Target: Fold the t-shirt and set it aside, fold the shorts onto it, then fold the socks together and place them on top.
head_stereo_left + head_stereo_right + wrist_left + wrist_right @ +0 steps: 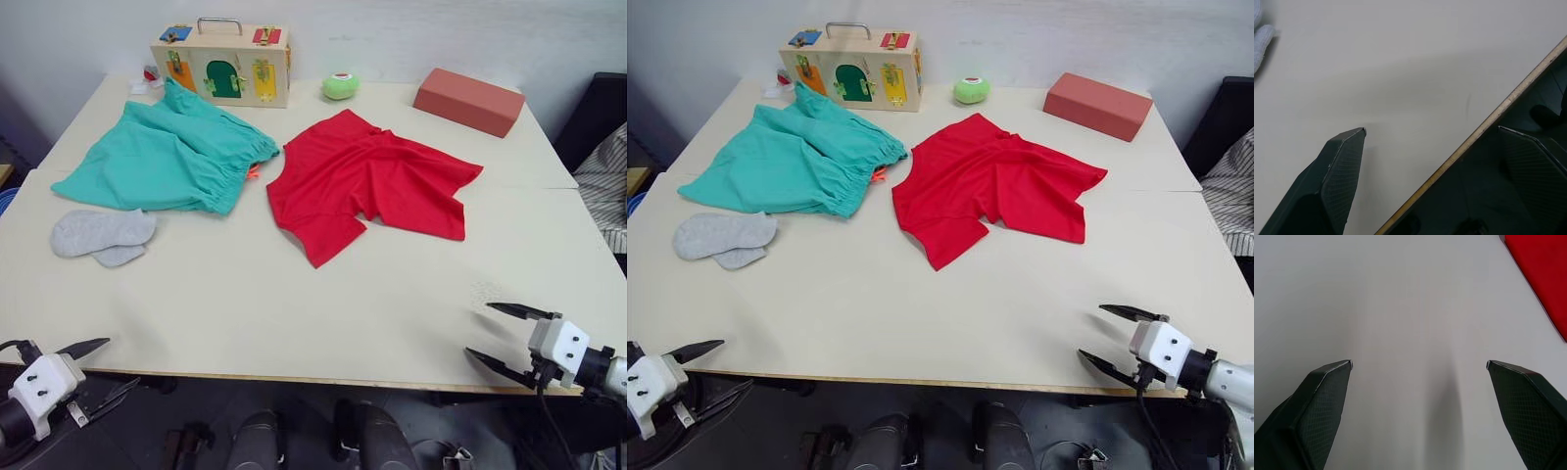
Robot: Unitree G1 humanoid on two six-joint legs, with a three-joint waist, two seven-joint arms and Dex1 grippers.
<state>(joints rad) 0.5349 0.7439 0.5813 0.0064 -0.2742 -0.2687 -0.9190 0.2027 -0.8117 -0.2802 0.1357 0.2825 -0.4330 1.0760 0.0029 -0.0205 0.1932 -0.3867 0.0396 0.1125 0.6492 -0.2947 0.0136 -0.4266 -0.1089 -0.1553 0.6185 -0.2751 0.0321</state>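
The red t-shirt (pixel 370 181) lies crumpled and spread at the table's middle right. To its left the teal shorts (pixel 168 157) lie flat, an orange drawstring end at the waistband. The grey socks (pixel 101 236) rest overlapped near the left edge, in front of the shorts. My left gripper (pixel 101 367) hangs open at the table's front left edge, one finger over the tabletop and one below the edge. My right gripper (pixel 498 333) is open over the front right corner, with nothing between its fingers. A strip of the t-shirt (pixel 1542 274) also appears in the right wrist view.
A wooden activity box (pixel 221 63) with a metal handle stands at the back of the table (pixel 294 304). Beside it sit a green ball (pixel 340 86) and a salmon block (pixel 468 100). A dark chair with striped cloth (pixel 602 166) stands at the right.
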